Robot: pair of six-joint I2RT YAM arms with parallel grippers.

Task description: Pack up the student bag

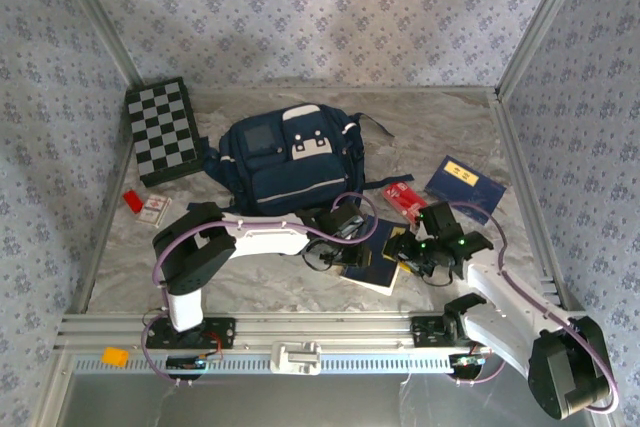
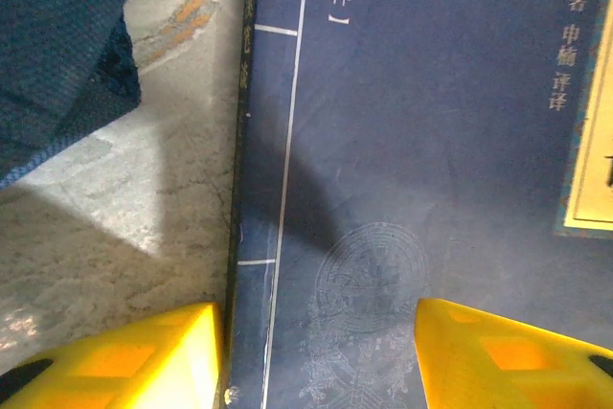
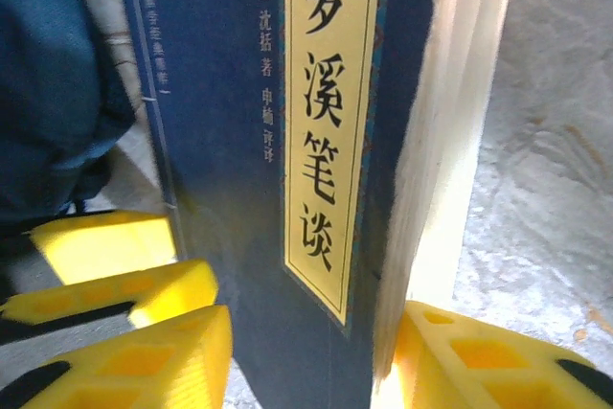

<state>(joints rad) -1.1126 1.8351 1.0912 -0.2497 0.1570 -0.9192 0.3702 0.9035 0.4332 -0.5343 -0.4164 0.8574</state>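
The student bag point(image 1: 285, 162) lies flat on the bench point(image 1: 250, 292), front pockets facing up. It is navy fabric with white trim stripes, white patches on the top pocket and a dark strap trailing off its right side. From above I cannot make out whether any zip is undone, and my left arm crosses its near edge.

Just in front of the bag, toward its right corner, lies a dark blue book point(image 1: 365, 265) with a yellow title label, and both pincers sit at it. My left pincer point(image 2: 321, 361) stands about half open above the flat cover. One yellow finger is by the spine edge and the other over the cover, with nothing clamped between them. A fold of the bag's blue weave fills the corner beyond.

My right pincer point(image 3: 306, 347) is part-way apart with the book's near end between its fingers. The page block sits against one finger and the cover against the other. Whether they press on it I cannot tell.

From above, the arms cover only the sides of this book.

Left of the bag lies a checkered board point(image 1: 163, 130). Right of the bag lie a red box point(image 1: 405, 197) and a second blue book point(image 1: 465, 185). The small red things at the bag's near left are too small to name.
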